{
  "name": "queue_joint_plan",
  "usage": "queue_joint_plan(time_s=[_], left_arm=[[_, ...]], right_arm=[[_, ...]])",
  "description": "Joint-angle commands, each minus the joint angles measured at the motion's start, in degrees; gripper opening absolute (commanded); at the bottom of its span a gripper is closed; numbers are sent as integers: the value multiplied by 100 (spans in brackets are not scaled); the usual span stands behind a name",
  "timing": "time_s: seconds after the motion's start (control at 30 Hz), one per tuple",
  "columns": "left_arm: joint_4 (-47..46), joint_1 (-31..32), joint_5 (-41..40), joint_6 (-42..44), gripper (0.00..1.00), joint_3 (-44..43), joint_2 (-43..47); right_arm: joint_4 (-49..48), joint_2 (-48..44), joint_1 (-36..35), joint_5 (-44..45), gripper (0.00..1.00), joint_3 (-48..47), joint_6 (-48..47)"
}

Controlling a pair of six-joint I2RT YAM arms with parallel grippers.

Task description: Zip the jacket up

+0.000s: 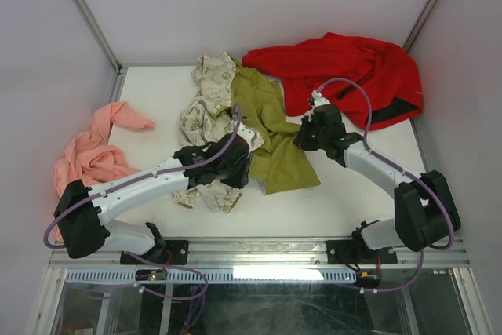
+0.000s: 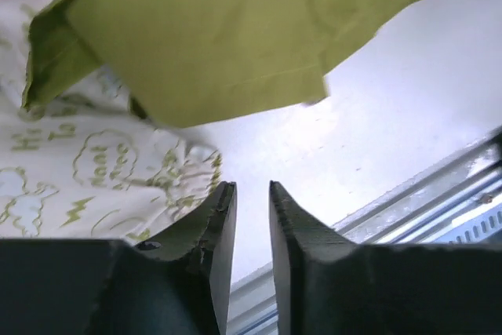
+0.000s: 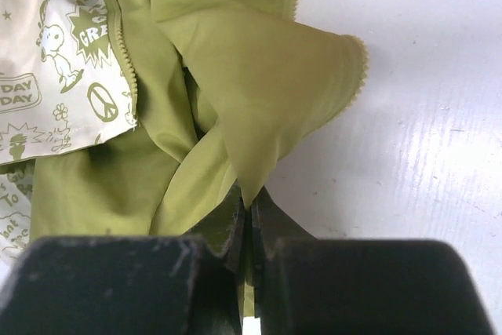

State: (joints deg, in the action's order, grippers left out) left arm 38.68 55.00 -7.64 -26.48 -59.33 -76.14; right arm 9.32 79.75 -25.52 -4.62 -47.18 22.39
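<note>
The jacket (image 1: 205, 111), cream with small olive prints, lies crumpled mid-table with its olive-green lining (image 1: 276, 143) spread open to the right. My left gripper (image 1: 248, 165) hovers at the lining's left edge, above the printed fabric. In the left wrist view its jaws (image 2: 251, 187) stand a little open with only bare table between them, the lining (image 2: 204, 29) hanging just beyond. My right gripper (image 1: 303, 136) is shut on a pinched fold of the lining (image 3: 259, 84), held at its fingertips (image 3: 249, 208). Zipper teeth (image 3: 125, 68) run along a lining edge.
A large red garment (image 1: 345, 68) is heaped at the back right, close behind the right gripper. A salmon-pink garment (image 1: 94, 154) lies at the left edge. A metal rail (image 1: 259, 250) borders the table's near side, and walls close in on both sides.
</note>
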Motion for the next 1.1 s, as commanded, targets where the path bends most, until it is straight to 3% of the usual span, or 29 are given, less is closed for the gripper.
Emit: queue_joint_plan(time_s=[0.0, 0.2, 0.43, 0.67, 0.77, 0.83, 0.87, 0.97, 1.07], left_arm=[[150, -23, -485, -410, 33, 122, 179], [122, -256, -1841, -104, 61, -615, -411], [113, -874, -2167, 305, 69, -790, -1163], [17, -954, -2231, 529, 69, -915, -1617], [-115, -1141, -2336, 546, 58, -934, -1703], [-47, -1175, -2387, 573, 40, -1012, -1693], [79, -1170, -2343, 555, 26, -1079, -1640], [533, -1146, -2097, 508, 4, -1133, -1156], [1026, -1044, -1794, 460, 0, -1015, -338]], right_arm=[[-80, 105, 36, 194, 2, -221, -200], [-170, 207, 34, 71, 3, -48, -205], [-270, 121, 38, 33, 4, 35, -222], [-294, 151, 80, 50, 4, 42, -253], [-355, 196, 106, -4, 4, 42, -238], [-393, 233, 113, -28, 4, 19, -222], [-396, 252, 128, -25, 4, 2, -231], [-372, 288, 216, -12, 4, -110, -250], [-323, 295, 375, 32, 4, -278, -259]])
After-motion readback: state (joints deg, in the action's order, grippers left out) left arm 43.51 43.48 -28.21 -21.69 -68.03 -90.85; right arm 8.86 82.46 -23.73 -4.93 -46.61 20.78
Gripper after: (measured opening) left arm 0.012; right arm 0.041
